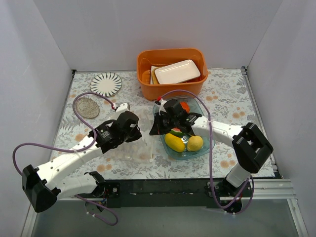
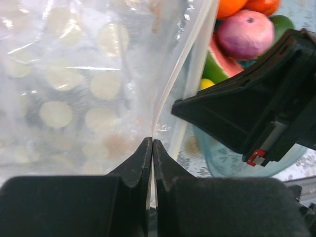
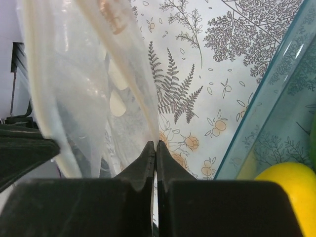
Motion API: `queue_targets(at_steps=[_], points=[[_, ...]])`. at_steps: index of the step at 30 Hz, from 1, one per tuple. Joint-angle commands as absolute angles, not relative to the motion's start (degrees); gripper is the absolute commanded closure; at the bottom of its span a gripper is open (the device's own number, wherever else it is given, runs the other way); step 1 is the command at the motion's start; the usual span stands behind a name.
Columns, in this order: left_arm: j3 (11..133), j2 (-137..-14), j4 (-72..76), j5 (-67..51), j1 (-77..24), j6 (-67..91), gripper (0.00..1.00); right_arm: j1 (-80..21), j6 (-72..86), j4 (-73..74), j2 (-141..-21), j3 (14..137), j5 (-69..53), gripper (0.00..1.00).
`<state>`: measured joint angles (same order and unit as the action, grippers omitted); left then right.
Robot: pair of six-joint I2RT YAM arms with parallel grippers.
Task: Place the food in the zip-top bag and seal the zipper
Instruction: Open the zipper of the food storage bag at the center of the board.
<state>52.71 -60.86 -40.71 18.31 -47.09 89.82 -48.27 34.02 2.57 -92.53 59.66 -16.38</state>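
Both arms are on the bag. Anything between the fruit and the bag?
Yes. The fruit sits in the tray, whose wall separates it from the bag. The right gripper, jaws shut on the bag, hangs at that side too; the left gripper also pinches the bag.

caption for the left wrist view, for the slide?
Left gripper shut on the zipper edge of the dotted bag; toy fruit in the blue tray beyond.

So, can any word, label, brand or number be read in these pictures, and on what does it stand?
None is readable. The clear dotted plastic bag, the orange plastic bin, the blue-tinted clear tray and the fern-printed table cover show only patterns, no lettering.
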Motion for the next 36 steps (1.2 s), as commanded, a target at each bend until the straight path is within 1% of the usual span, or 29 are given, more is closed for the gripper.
queue_targets(at_steps=[1, 4, 10, 17, 23, 24, 27, 28, 30, 31, 32, 33, 34, 36], points=[[60.28, -61.08, -56.64, 27.23, -46.76, 93.77, 1.00, -49.04, 32.26, 5.18, -95.87, 65.64, -14.86, 0.99], [64.59, -61.79, -63.43, 30.22, -46.41, 95.62, 1.00, -49.65, 31.64, 7.64, -99.04, 68.72, -14.07, 0.99], [71.09, -62.75, -70.65, 32.69, -45.71, 96.15, 1.00, -50.62, 31.64, 13.08, -104.67, 73.65, -10.73, 0.99], [70.67, -64.95, -73.74, 33.92, -45.70, 97.29, 1.00, -51.77, 31.73, 16.77, -105.91, 76.81, -5.29, 0.99], [69.97, -64.07, -71.64, 33.75, -45.70, 96.86, 1.00, -51.68, 30.24, 14.24, -106.61, 77.16, -7.64, 0.98], [69.35, -63.99, -70.76, 32.97, -45.70, 96.68, 1.00, -51.68, 29.80, 13.98, -106.61, 77.86, -8.26, 0.96], [66.46, -64.07, -66.29, 32.08, -45.70, 96.15, 1.00, -51.77, 28.92, 13.72, -104.78, 78.75, -8.26, 0.83], [65.84, -64.16, -65.49, 31.82, -45.62, 96.07, 1.00, -51.68, 28.83, 13.71, -103.98, 78.66, -7.83, 0.73], [64.35, -64.60, -63.30, 31.03, -45.62, 95.63, 1.00, -51.68, 28.30, 14.06, -101.17, 78.40, -5.98, 0.60], [63.90, -64.69, -62.76, 30.85, -45.62, 95.54, 1.00, -51.68, 27.95, 14.32, -100.12, 77.79, -5.37, 0.49], [63.64, -64.95, -62.41, 30.85, -45.62, 95.54, 1.00, -51.68, 27.86, 14.33, -97.76, 77.26, -4.14, 0.42], [63.20, -65.04, -61.62, 30.76, -45.62, 95.36, 1.00, -51.68, 27.69, 13.72, -96.43, 76.47, -3.78, 0.39], [63.02, -65.21, -61.26, 30.67, -45.62, 95.27, 1.00, -51.68, 27.60, 13.19, -95.02, 74.29, -3.43, 0.33], [62.67, -65.21, -60.21, 30.50, -45.53, 94.75, 1.00, -51.59, 27.77, 12.83, -91.07, 72.26, -1.50, 0.32]])
